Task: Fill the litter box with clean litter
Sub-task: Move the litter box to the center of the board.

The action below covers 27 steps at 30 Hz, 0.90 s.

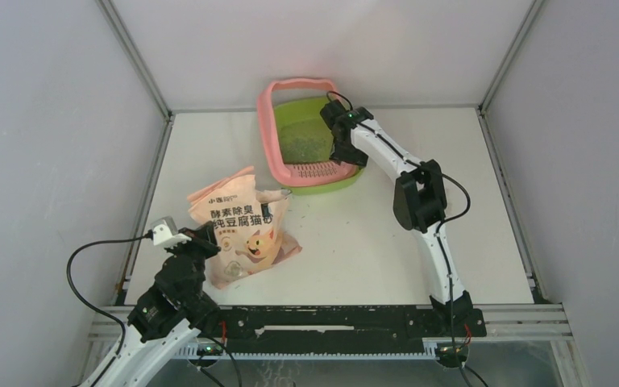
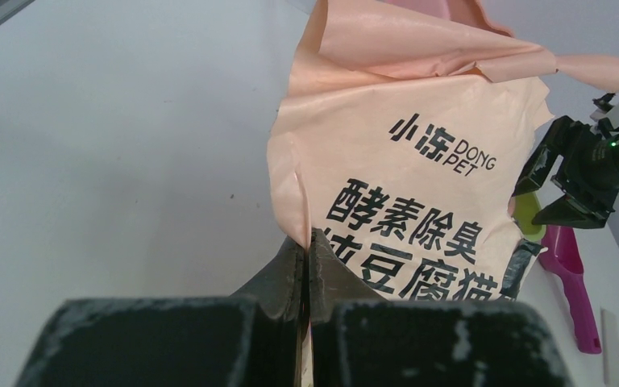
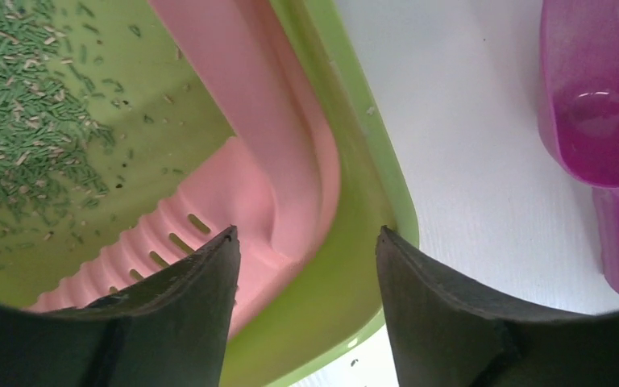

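Litter box (image 1: 265,129), upper centre of the overhead view, holds thin litter (image 1: 300,142); the right gripper (image 3: 306,235) gapes astride its lower-right corner, still moving, while the left gripper (image 2: 305,243), lower left, pinches the bag (image 2: 419,161) for pouring.

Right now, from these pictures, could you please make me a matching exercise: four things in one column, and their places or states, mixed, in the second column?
1. left hand
2. right hand
3. litter
4. scoop

A. lying on the table, beside the litter box
B. shut on the edge of the bag
C. open, above a corner of the box
D. scattered inside the box

Pairs: 1-B, 2-C, 3-D, 4-A
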Each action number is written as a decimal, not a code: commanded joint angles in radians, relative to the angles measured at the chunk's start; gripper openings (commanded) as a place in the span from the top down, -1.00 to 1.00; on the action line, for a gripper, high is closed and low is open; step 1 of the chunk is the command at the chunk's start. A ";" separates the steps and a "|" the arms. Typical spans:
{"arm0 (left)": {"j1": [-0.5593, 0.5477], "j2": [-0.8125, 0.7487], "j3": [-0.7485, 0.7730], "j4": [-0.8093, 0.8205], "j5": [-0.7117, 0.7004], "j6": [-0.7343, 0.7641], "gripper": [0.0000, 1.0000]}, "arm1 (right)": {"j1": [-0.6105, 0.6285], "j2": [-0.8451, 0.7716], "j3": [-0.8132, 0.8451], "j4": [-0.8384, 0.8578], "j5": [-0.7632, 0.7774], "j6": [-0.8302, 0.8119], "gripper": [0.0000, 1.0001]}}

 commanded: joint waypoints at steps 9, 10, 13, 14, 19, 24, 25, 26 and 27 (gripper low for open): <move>0.003 -0.147 0.084 0.081 0.023 0.001 1.00 | -0.007 -0.002 0.224 -0.046 0.027 -0.057 -0.54; 0.004 -0.147 0.083 0.082 0.023 0.002 1.00 | -0.008 0.000 0.227 -0.043 0.026 -0.056 -0.55; 0.003 -0.147 0.081 0.086 0.028 0.005 1.00 | -0.011 0.013 0.246 -0.047 0.037 -0.066 -0.54; 0.003 -0.147 0.081 0.087 0.028 0.006 1.00 | -0.012 0.016 0.251 -0.050 0.042 -0.069 -0.53; 0.004 -0.146 0.078 0.099 0.035 0.008 1.00 | -0.016 0.011 0.243 -0.046 0.039 -0.076 -0.34; 0.004 -0.146 0.078 0.100 0.040 0.005 1.00 | -0.016 0.003 0.238 -0.035 0.038 -0.079 -0.23; 0.003 -0.146 0.079 0.099 0.039 0.006 1.00 | -0.014 0.002 0.239 -0.033 0.039 -0.081 -0.21; 0.003 -0.148 0.081 0.097 0.039 0.006 1.00 | -0.013 0.002 0.239 -0.032 0.038 -0.080 -0.18; 0.003 -0.150 0.082 0.097 0.039 0.009 1.00 | -0.013 0.001 0.238 -0.032 0.037 -0.079 -0.15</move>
